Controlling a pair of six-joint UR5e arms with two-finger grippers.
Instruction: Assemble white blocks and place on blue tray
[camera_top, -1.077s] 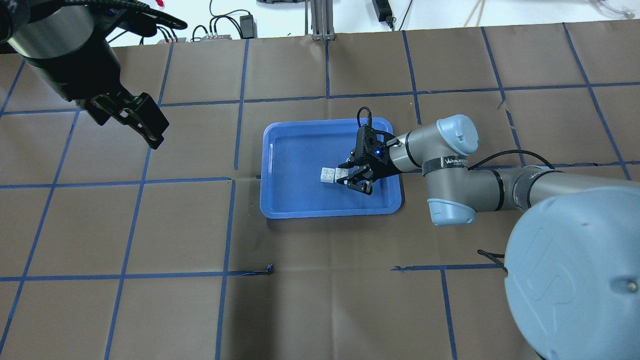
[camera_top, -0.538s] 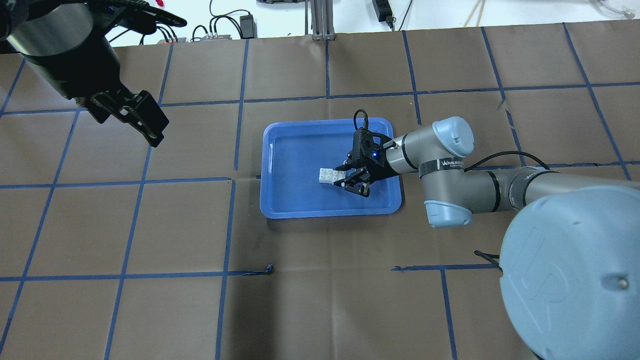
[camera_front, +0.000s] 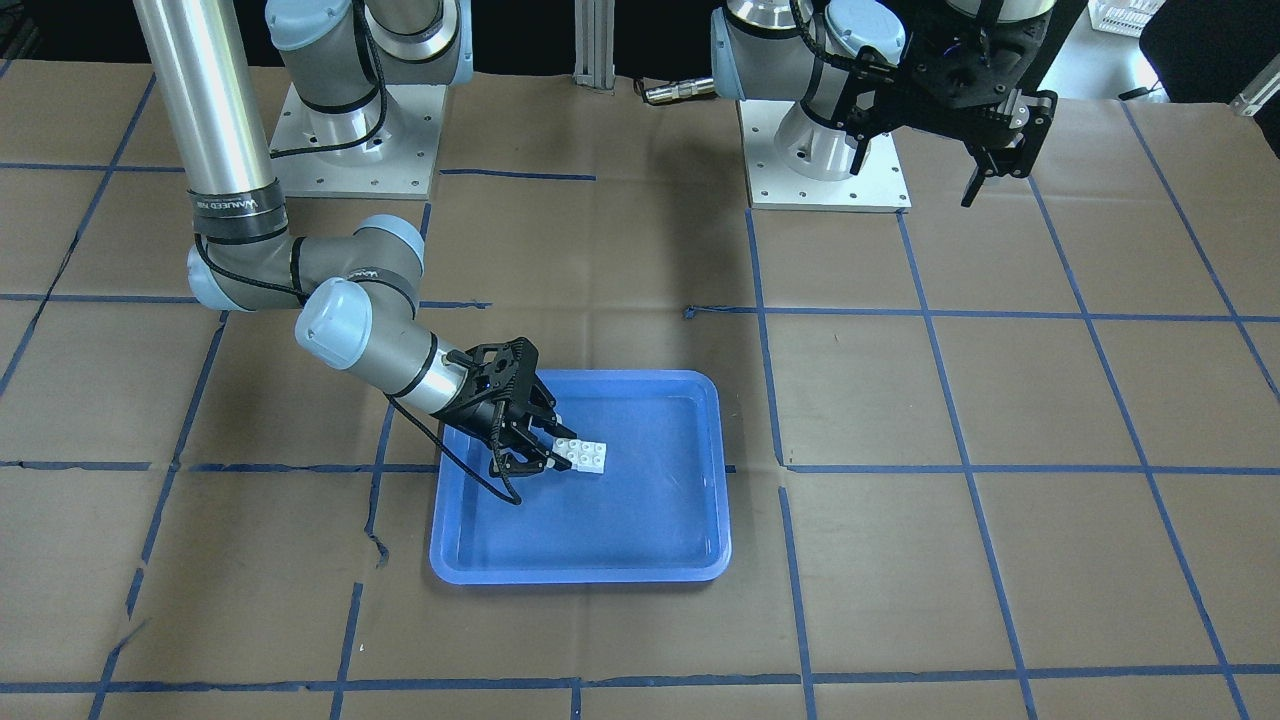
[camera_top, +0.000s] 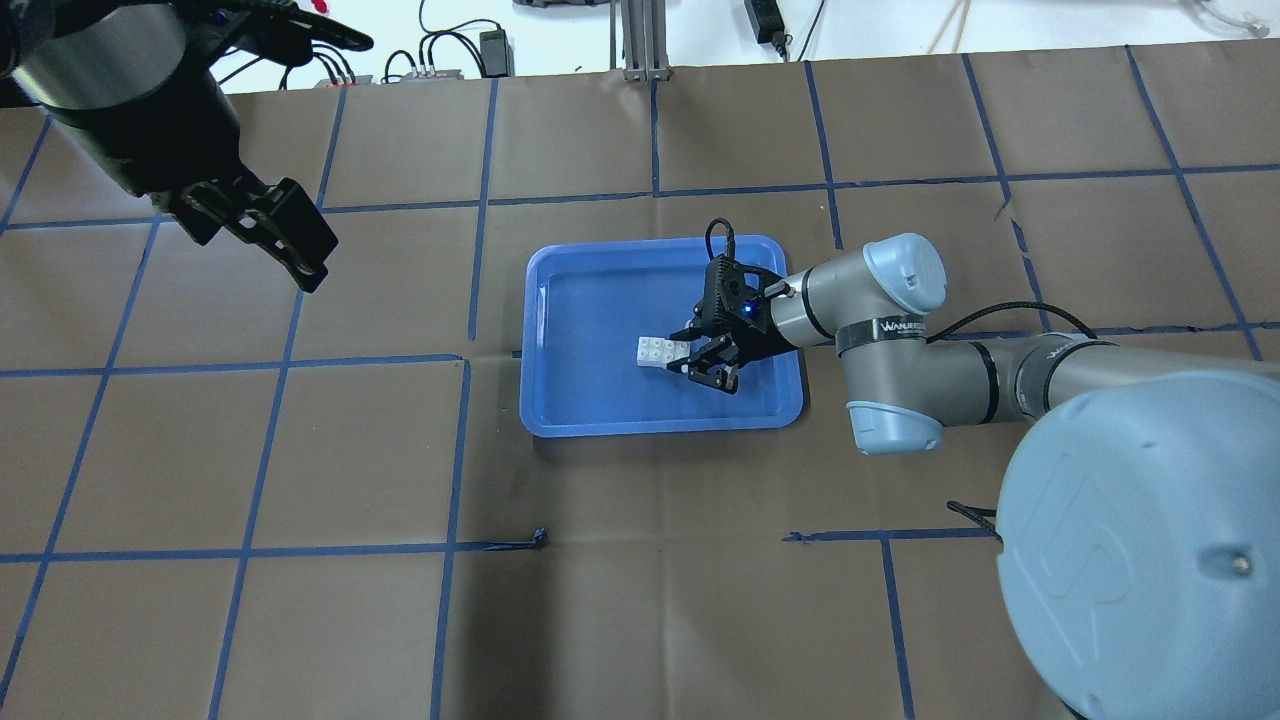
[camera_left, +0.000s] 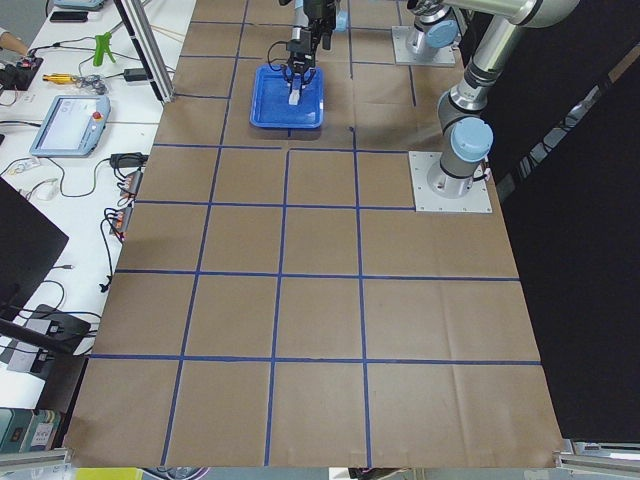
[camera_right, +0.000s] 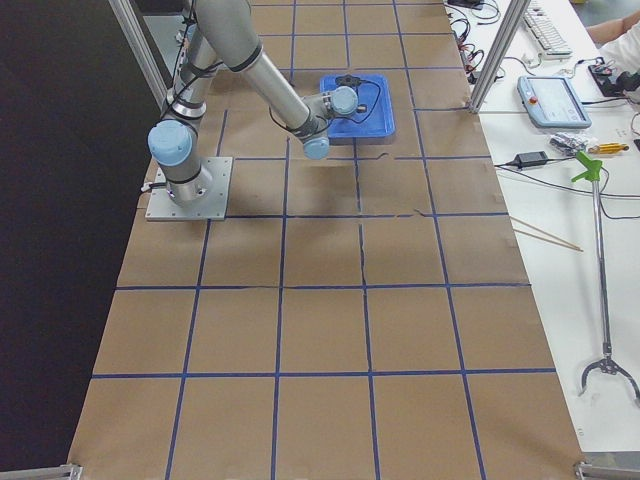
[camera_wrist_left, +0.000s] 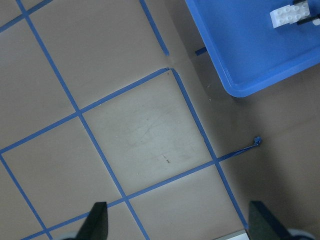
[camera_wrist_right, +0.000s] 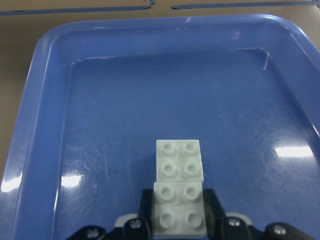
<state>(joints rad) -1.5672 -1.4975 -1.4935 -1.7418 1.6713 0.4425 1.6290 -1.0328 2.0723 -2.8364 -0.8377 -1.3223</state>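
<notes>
Position logged: found white blocks (camera_wrist_right: 179, 195) joined side by side, studs up, on floor of blue tray (camera_top: 560, 300), near its middle. Saw nearer brick clamped between pads (camera_wrist_right: 145, 202) of right gripper (camera_top: 692, 354), with farther brick jutting beyond the fingertips, toward the tray's left side. Noted right arm reaching in low over the tray's right rim, forearm nearly level, wrist angled down. Spotted left gripper (camera_wrist_left: 181, 222) raised well apart from tray over taped brown paper (camera_wrist_left: 140, 130), fingers spread wide, holding nothing
</notes>
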